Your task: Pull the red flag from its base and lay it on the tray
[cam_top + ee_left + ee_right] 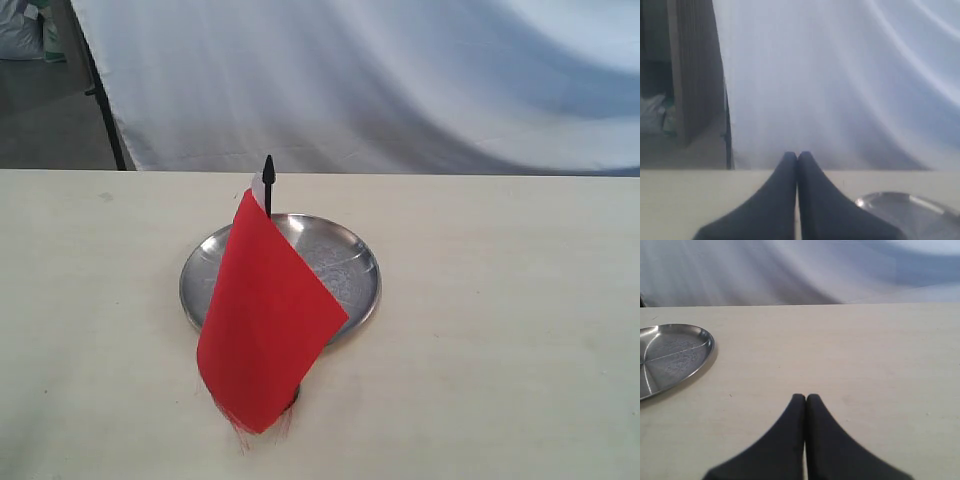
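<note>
The red flag (268,320) stood up on the worktop (500,350), close to the front edge and about halfway along it. Its red cloth hung down and hid most of the base (295,395); only a dark bit showed low down. The black stick (268,172) poked out at the top. The tray (350,262) lay just behind the flag, toward the far edge, with nothing in it. A white sheet (400,80) hung past the far edge. No arm showed in this outside view. I think the flag would be very light. The cloth looked soft and floppy, so it would slip and fold if pinched. The stick looked thin and stiff, and that seemed the best place to take hold, on the bare part just under the pointed tip. The base looked small and light too, so it might lift up with the stick unless something held it down. In the left wrist view, the left gripper (797,157) had its jaws pressed together, holding nothing and touching nothing, with a bit of the tray (905,210) off to one side. In the right wrist view, the right gripper (805,399) also had its jaws closed tight on nothing, above bare worktop, well apart from the tray (670,357). The flag showed in neither wrist view.
</note>
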`<state>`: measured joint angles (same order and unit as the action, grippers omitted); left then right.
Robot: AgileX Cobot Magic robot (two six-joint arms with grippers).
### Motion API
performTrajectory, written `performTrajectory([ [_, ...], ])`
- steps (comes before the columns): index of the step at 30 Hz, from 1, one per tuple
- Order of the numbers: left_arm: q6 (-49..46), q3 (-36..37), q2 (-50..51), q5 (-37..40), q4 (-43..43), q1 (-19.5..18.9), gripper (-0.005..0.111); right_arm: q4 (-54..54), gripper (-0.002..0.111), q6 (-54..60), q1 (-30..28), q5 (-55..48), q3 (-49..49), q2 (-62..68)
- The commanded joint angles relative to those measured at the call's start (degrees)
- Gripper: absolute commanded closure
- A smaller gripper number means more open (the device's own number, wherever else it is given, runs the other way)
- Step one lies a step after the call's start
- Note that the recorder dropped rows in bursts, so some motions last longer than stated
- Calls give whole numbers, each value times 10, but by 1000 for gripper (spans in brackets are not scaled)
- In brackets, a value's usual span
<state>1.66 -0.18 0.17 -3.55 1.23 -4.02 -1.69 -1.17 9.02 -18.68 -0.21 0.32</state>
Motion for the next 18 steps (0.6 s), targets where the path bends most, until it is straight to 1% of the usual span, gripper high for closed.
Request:
performTrajectory([
  [1,22,2,-2,-106,8,-1,107,1,109,-7,1,3,2,-3],
  [3,91,2,-2,-159,8,-1,107,1,109,-7,1,3,2,-3],
  [5,168,2,-2,-184,8,-1,107,1,109,-7,1,3,2,-3],
  [8,283,2,-2,-190,8,-1,107,1,109,-7,1,3,2,-3],
  [9,309,2,-2,-190,8,-1,107,1,109,-7,1,3,2,-3],
  [11,366,2,-2,-191,-24,-1,107,1,109,-7,1,3,2,-3],
  [12,376,2,-2,-195,-61,-1,107,1,109,-7,1,3,2,-3],
  [13,388,2,-2,-196,-134,-1,107,1,109,-7,1,3,2,-3],
  [14,423,0,-2,-196,-216,-1,107,1,109,-7,1,3,2,-3],
  [15,481,-9,-2,-196,-286,-1,107,1,109,-7,1,3,2,-3],
  [17,589,-37,-2,-199,-379,-1,107,1,109,-7,1,3,2,-3],
  [18,613,-51,-2,-201,-407,-1,107,1,109,-7,1,3,2,-3],
])
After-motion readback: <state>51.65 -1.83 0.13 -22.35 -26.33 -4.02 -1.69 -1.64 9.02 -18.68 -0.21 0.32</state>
